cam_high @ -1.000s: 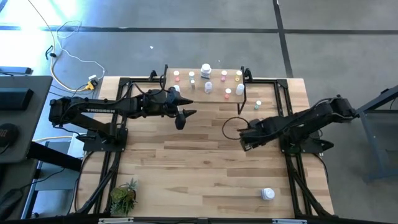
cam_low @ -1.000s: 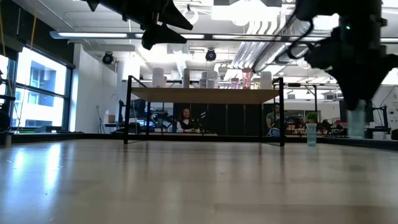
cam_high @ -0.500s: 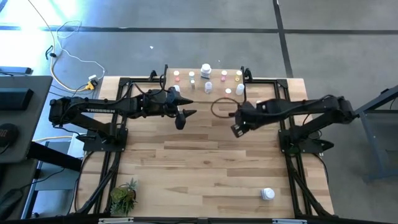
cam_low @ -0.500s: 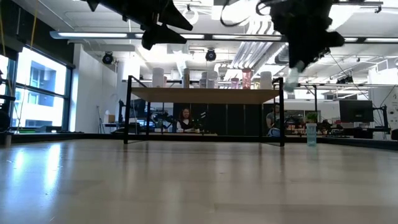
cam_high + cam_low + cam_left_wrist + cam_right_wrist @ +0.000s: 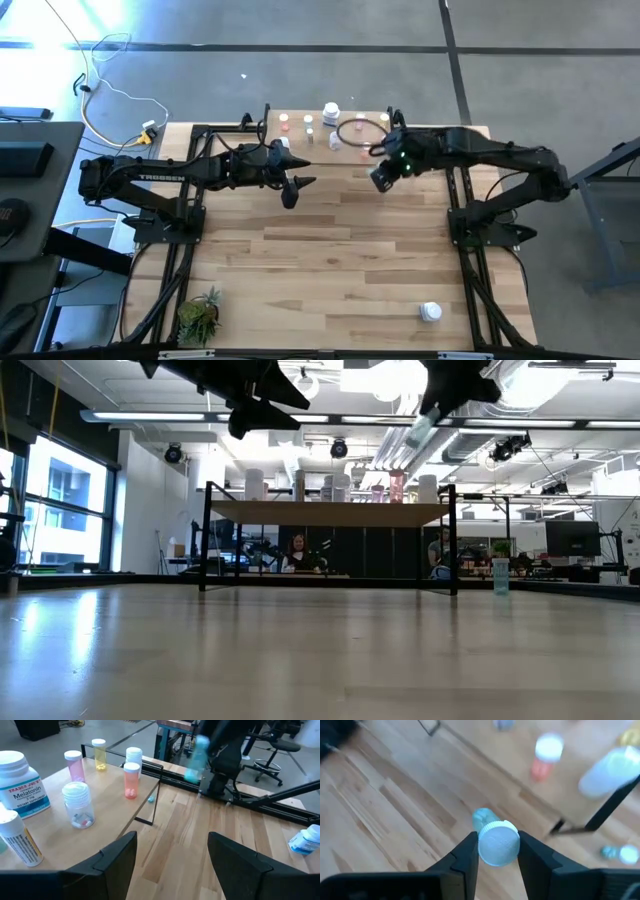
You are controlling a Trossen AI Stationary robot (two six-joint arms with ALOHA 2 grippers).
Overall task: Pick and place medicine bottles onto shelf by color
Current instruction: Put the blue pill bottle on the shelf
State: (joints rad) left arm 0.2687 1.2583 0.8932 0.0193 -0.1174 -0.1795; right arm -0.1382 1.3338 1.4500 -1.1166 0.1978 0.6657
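In the last second the right gripper (image 5: 381, 178) has travelled from the middle right of the table up toward about one o'clock, and it now hangs high above the front edge of the shelf (image 5: 345, 152), with its fingers closed on a small bluish bottle with a pale cap (image 5: 493, 839). In the low view that bottle (image 5: 421, 428) was down near the table at the right side a second ago; now it is carried tilted, above the level of the shelf board (image 5: 330, 512). I judge that the transport is still under way. The left gripper (image 5: 293, 187) has not moved: it waits at about eleven o'clock, just beside the left end of the shelf, with its fingers (image 5: 116, 851) spread apart and nothing between them. On the shelf there stand already a pink bottle (image 5: 74, 766), a yellow bottle (image 5: 99, 754), a coral bottle (image 5: 131, 780), a clear bottle with a white cap (image 5: 78, 806) and a large white labelled bottle (image 5: 19, 785). One more bottle (image 5: 412, 170) stands on the table just right of the shelf, and a larger white bottle (image 5: 430, 312) lies at five o'clock, well apart. The surface is a table of light wooden planks (image 5: 330, 270), with a small potted plant (image 5: 199, 312) at seven o'clock. Behind the table is a wide office hall with ceiling lamps, windows and seated people far away.
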